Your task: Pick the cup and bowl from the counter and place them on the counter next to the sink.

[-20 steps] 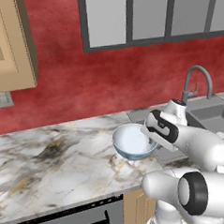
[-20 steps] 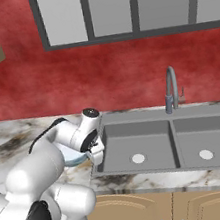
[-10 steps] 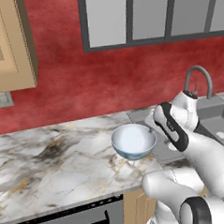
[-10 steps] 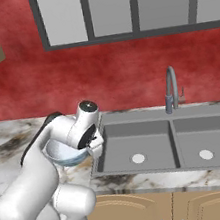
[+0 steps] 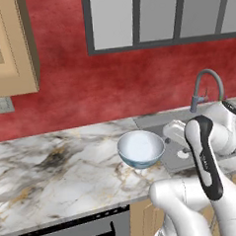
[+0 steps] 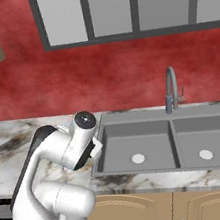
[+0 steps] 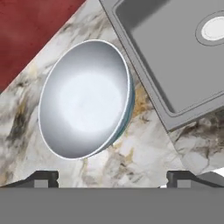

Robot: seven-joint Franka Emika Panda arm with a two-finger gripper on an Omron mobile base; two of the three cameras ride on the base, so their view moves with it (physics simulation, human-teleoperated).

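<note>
- Left base view: we see the bowl (image 5: 140,148) standing upright on the marble worktop (image 5: 54,168), just beside the left edge of the sink (image 5: 190,135) with its faucet (image 5: 207,87). We judge the main risk to be a knock: our forearm hangs near the bowl's right side, and a careless swing could push it into the basin.
- Right base view: our arm crosses the worktop (image 6: 16,143) at the sink's (image 6: 163,143) left rim, hiding the bowl. Red wall and grey window panels stand behind; tan cabinets run below.
- Hand view: the end effector (image 7: 111,178) has its fingertips (image 7: 43,178) spread wide apart, holding nothing, with the bowl (image 7: 85,98) between and beyond them, free on the veined marble worktop (image 7: 144,153) next to the sink (image 7: 175,57) corner. We cannot tell where the cup is.
</note>
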